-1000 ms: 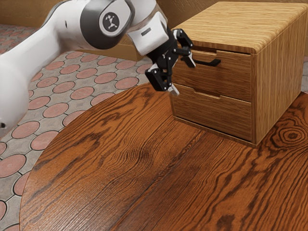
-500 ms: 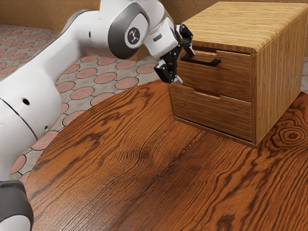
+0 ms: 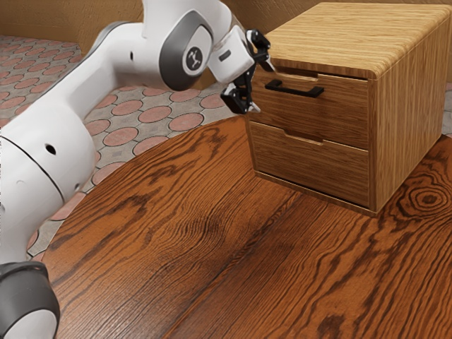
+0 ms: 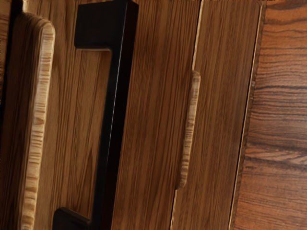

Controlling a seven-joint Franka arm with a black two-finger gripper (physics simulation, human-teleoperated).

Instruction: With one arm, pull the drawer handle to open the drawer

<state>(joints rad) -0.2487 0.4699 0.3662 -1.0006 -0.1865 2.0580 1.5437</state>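
A: Now, exterior view: the end effector (image 3: 253,76) has drifted back toward the cabinet (image 3: 406,106) corner, jaws apart and gripping nothing. The handle (image 3: 294,88) is free and the drawer (image 3: 332,113) is shut.

B: Wrist view: the handle (image 4: 115,115) is close ahead. I'd say it needs a fresh approach.

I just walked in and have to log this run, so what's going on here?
A white robot arm is working at a small wooden two-drawer cabinet standing on a table. Its hand hovers with fingers open at the cabinet front's edge toward the exterior view's left, just beside the black handle of the top drawer. It is not gripping the handle yet, and the drawer looks shut or nearly so.
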